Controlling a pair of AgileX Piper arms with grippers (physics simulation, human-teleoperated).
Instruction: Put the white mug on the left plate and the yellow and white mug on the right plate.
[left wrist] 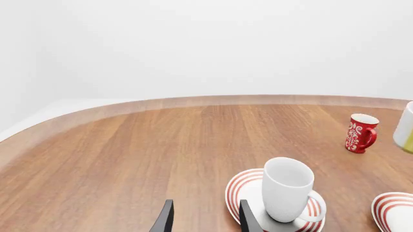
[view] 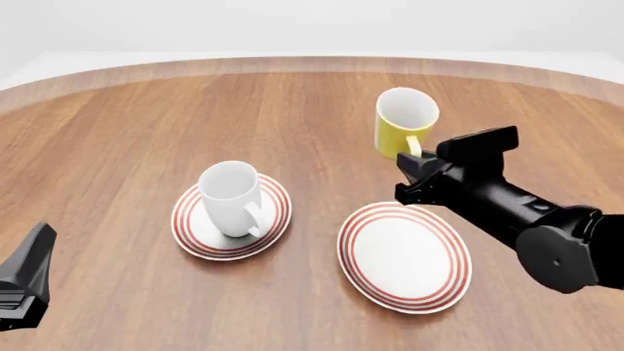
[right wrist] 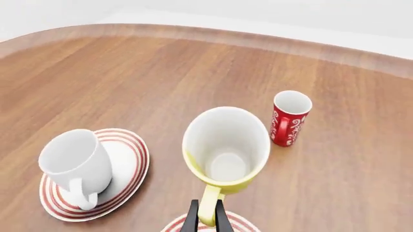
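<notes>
The white mug (view: 232, 197) stands upright on the left plate (view: 200, 243), its handle toward the near side; it also shows in the left wrist view, white mug (left wrist: 287, 189) on the left plate (left wrist: 237, 189). My left gripper (left wrist: 205, 220) is open and empty, a little short of that plate, and sits at the lower left corner in the front view. My right gripper (view: 411, 158) is shut on the handle of the yellow and white mug (view: 405, 121), which is upright just beyond the bare right plate (view: 405, 256). The right wrist view shows fingers (right wrist: 192, 221) pinching the yellow handle (right wrist: 208, 205).
A slim red mug (right wrist: 289, 118) with white pattern stands farther back on the table, also seen as the red mug (left wrist: 360, 133) in the left wrist view; the front view hides it. The wooden table's rounded far edge (view: 312, 66) runs across the back.
</notes>
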